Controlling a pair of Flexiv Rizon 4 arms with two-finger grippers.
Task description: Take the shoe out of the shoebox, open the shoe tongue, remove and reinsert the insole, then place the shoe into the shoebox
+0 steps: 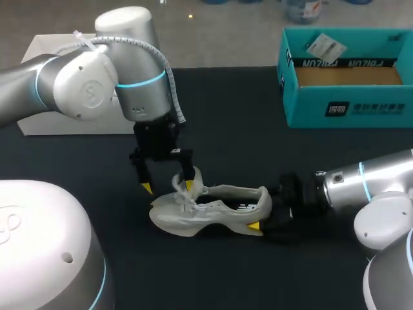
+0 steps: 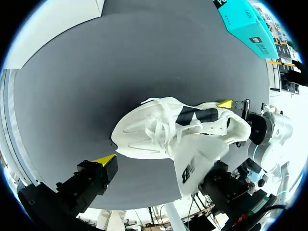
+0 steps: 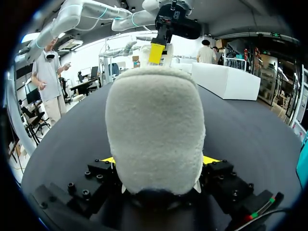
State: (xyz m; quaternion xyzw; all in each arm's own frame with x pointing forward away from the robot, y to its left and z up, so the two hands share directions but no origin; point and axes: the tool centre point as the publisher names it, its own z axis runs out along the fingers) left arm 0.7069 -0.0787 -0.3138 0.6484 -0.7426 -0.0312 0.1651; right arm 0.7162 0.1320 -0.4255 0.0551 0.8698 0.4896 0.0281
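Head view: the shoe (image 1: 206, 213) stands on its sole low in the middle of the frame, on the dark surface (image 1: 232, 129), well apart from the teal shoebox (image 1: 310, 110) at upper right. My right hand (image 1: 261, 218) comes in from the right and clamps the heel. My left hand (image 1: 168, 187) hangs over the laces with its fingers spread wide.

Left wrist view: the left hand (image 2: 156, 169) grips nothing. The tongue (image 2: 197, 161) is flapped out toward one finger (I can't tell whether it touches), and the other finger stands clear on the shoe's far side.

Right wrist view: the padded heel (image 3: 154, 125) fills the gap between the right hand's (image 3: 159, 161) fingers, both pressed against it.

I judge the shoe light and soft: floppy upper and tongue, loose laces that could snag. The heel looks like the stiffest part, so it's the right anchor. I'd pinch the tongue by its free edge, not the laces.
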